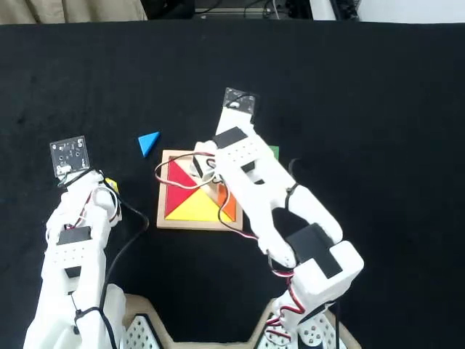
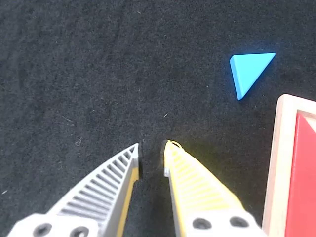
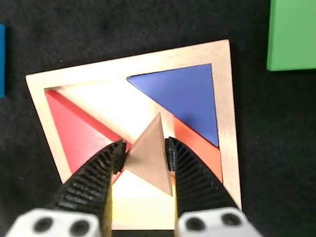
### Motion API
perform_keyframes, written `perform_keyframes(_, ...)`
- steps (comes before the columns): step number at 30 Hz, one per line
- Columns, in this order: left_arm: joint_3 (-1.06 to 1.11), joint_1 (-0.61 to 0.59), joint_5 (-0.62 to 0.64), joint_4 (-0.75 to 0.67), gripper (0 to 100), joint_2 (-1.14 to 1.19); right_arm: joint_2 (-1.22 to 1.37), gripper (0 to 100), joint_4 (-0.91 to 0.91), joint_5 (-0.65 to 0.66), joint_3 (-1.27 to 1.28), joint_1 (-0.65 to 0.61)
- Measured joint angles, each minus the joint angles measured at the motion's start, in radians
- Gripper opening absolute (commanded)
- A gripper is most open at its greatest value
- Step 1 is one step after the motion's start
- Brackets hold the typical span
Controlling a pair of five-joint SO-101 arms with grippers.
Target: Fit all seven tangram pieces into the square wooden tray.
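We see the right gripper (image 3: 145, 147) clamped on a tan triangle (image 3: 149, 163) over the tray (image 3: 128, 61); the left gripper (image 2: 151, 148), left of it, stands slightly parted, empty.

text: none readable | labels, brands: none | numbers, signs: none | plain surfaces: wooden tray (image 3: 226, 123), blue triangle (image 2: 248, 69), brown triangle (image 3: 150, 158), worktop (image 1: 363, 87)

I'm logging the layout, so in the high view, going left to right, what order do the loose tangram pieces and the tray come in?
blue triangle → wooden tray → green piece
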Motion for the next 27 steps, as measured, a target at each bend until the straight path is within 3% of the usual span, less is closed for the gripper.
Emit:
perform_keyframes(5,0.0,0.0,0.0,0.0,10,0.0,0.0,20.4,0.0,0.0,0.005,0.0)
perform_keyframes(18,0.0,0.0,0.0,0.0,10,0.0,0.0,17.4,-0.003,-0.002,0.029,-0.072)
perform_keyframes(27,0.0,0.0,0.0,0.0,10,0.0,-0.055,17.3,0.109,0.247,-0.13,-0.006)
